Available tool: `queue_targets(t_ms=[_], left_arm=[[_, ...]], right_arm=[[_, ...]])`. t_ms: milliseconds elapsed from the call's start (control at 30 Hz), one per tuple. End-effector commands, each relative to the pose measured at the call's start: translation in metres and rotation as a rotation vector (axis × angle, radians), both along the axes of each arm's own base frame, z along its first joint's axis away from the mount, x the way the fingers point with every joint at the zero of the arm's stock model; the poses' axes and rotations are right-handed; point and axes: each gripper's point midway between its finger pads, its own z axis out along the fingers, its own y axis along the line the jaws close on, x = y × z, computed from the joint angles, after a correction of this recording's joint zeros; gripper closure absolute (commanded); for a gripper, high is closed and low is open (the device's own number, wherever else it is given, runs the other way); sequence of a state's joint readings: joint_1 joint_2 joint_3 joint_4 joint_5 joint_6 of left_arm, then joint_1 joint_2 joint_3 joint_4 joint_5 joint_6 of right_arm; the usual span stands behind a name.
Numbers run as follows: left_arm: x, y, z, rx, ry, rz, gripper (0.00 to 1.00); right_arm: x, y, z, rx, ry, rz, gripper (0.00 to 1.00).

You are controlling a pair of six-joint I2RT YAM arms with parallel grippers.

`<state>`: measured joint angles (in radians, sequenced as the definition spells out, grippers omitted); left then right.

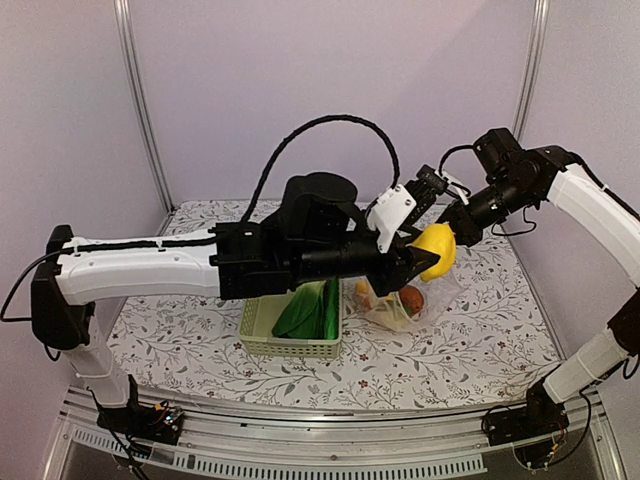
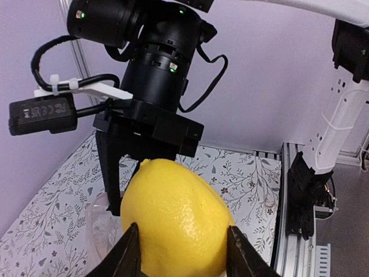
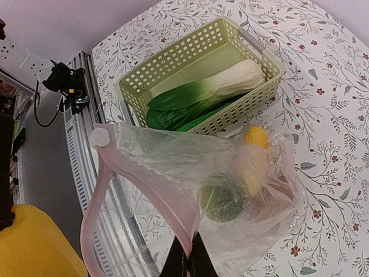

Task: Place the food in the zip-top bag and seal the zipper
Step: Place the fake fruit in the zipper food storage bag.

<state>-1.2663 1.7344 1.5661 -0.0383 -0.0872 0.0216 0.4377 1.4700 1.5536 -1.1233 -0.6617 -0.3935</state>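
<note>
My left gripper [image 1: 424, 260] is shut on a yellow lemon [image 1: 436, 249], held in the air above the zip-top bag [image 1: 402, 303]; the lemon also shows in the left wrist view [image 2: 179, 219] between the fingers. My right gripper [image 3: 190, 263] is shut on the bag's pinkish zipper strip [image 3: 138, 180] and holds the mouth up and open. Inside the bag [image 3: 259, 190] are a yellow fruit [image 3: 256, 138], a round green piece [image 3: 222, 202] and a brown-orange piece [image 1: 411, 298]. The bok choy [image 3: 213, 89] and cucumber [image 3: 199, 120] lie in the basket.
The pale green lattice basket [image 1: 262, 335] stands left of the bag on the flowered tablecloth. The right gripper's black body [image 2: 151, 124] hangs just behind the lemon in the left wrist view. The table's metal front rail [image 3: 78, 156] is well away from the bag.
</note>
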Motion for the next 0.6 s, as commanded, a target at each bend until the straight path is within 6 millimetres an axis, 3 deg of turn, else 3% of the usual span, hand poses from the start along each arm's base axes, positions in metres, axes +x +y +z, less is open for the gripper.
queue_targets(t_ms=[0, 300, 567], left_arm=[[-0.004, -0.013, -0.001, 0.022, -0.073, 0.016, 0.59], [0.015, -0.015, -0.046, 0.171, -0.108, 0.115, 0.58], [0.029, -0.02, -0.059, 0.232, -0.15, 0.175, 0.57]], right_arm=[[-0.006, -0.001, 0.008, 0.011, -0.029, 0.007, 1.0], [0.0, -0.004, 0.01, -0.004, -0.056, -0.02, 1.0], [0.002, -0.004, 0.012, -0.003, -0.058, -0.033, 1.0]])
